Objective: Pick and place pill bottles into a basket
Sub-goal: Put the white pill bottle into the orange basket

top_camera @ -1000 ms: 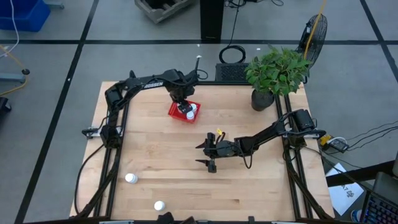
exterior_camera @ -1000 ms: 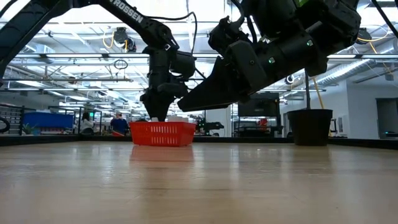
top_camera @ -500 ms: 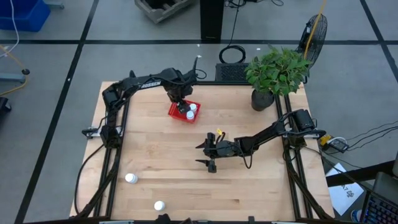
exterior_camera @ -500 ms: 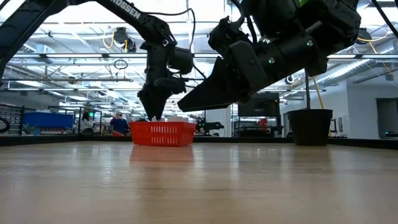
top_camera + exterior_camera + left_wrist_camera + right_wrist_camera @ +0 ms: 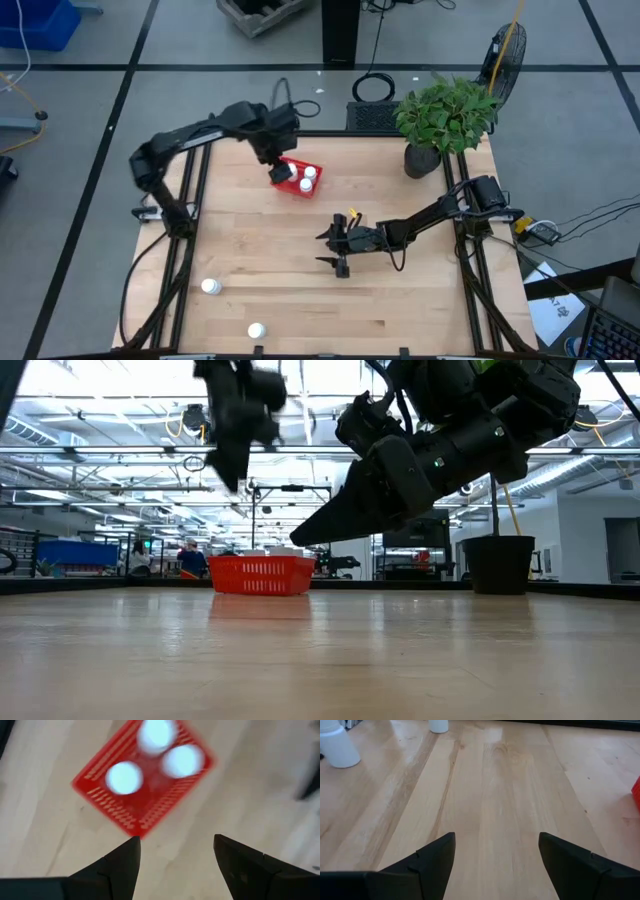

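While my left end effector (image 5: pixel 277 172) hangs beside the basket (image 5: pixel 297 179) from above, two pill bottles (image 5: pixel 210 287) wait well apart on the counter (image 5: pixel 420 300). Left wrist: fingers (image 5: pixel 120 865) apart, empty, three bottles in the basket. Right wrist: my right end effector (image 5: pixel 496 857) is spread too, so I'd line up squarely over a cap before closing.

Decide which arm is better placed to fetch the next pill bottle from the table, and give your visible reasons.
Probably the right. Its gripper, jaws open, hangs low over mid-table, pointed toward the two loose pill bottles at the near-left corner. The left gripper, also open, is raised beside the basket at the far side.
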You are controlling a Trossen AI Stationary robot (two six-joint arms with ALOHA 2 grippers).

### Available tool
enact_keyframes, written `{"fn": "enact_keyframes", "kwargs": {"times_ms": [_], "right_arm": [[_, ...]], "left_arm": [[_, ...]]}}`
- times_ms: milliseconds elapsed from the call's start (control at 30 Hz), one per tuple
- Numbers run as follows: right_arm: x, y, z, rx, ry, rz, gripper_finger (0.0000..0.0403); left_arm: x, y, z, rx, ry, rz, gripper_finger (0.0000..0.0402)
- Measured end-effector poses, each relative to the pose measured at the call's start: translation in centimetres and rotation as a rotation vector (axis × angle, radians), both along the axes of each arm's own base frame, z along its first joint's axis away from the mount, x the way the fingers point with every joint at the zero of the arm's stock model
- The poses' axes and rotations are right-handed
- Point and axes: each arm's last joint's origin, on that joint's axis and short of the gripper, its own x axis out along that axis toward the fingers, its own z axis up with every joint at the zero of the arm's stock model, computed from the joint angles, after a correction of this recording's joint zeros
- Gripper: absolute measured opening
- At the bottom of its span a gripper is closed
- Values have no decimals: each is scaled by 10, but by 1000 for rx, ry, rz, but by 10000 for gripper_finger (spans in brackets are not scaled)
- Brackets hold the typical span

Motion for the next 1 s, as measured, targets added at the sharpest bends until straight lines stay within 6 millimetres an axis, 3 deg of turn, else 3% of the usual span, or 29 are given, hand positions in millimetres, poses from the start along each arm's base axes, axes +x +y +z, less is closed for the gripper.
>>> {"fn": "enact_keyframes", "kwargs": {"times_ms": [267, 500, 633, 833, 1000], "right_arm": [[1, 17, 6, 86, -77, 150, 277], [0, 27, 12, 98, -138, 198, 277], [1, 23, 11, 90, -131, 183, 277], [2, 17, 10, 94, -118, 162, 277], [2, 16, 9, 92, -110, 157, 277]], "left_arm": [[-24, -72, 70, 149, -297, -103, 257], [-34, -139, 88, 113, -388, -251, 257], [-34, -177, 69, 78, -314, -268, 257], [-46, -233, 17, -9, -141, -232, 257], [-56, -281, -14, -125, -175, -195, 257]]}}
